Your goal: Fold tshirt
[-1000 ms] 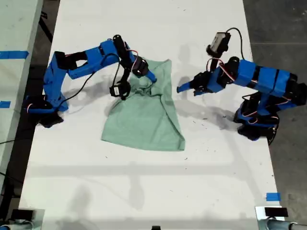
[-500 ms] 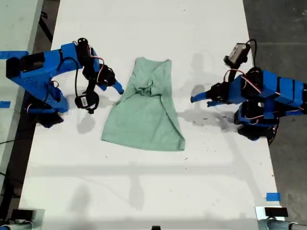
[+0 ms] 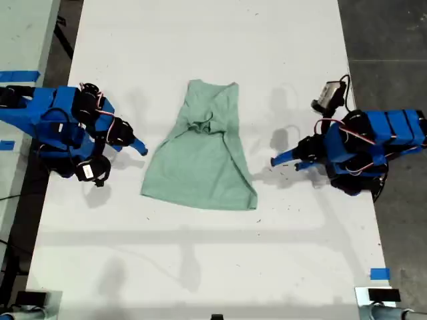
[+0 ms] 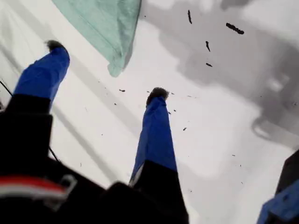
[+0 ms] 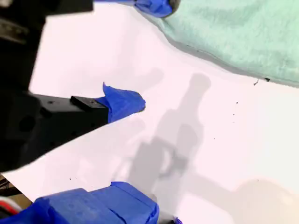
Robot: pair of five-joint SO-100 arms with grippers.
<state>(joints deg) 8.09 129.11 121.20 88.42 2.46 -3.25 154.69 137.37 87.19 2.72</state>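
Blue plastic covers both arms, which sit on a white table (image 3: 200,267). In the exterior view, my second gripper (image 3: 137,148) is at about nine o'clock, pointing toward three o'clock at the cloth and stopping short of it. Bare table lies between its tip and the hem. In the second wrist view, my second gripper (image 5: 140,53) has its jaws spread. One blue fingertip is beside the cloth's edge and the other is well apart from it, with only white table and shadow between them. It holds nothing.

Centred in the exterior view, slightly toward twelve o'clock, the tshirt (image 3: 203,157) lies flat on the table. It is pale mint green, narrow at its twelve o'clock end and flaring wide toward six o'clock. A bunched knot of wrinkles sits in the upper half. Its fold looks loose and uneven, and neither gripper touches it.

At about three o'clock in the exterior view, my first gripper (image 3: 277,161) points toward nine o'clock, near the shirt's edge but clear of it. In the first wrist view, my first gripper (image 4: 106,70) is also spread wide and empty, with two blue fingers (image 4: 156,135) set apart over the table. One corner of the tshirt (image 4: 105,23) lies just beyond the tips. Small dark specks (image 4: 233,28) dot the table there.

A strip of blue tape (image 3: 379,273) marks the table toward five o'clock in the exterior view.
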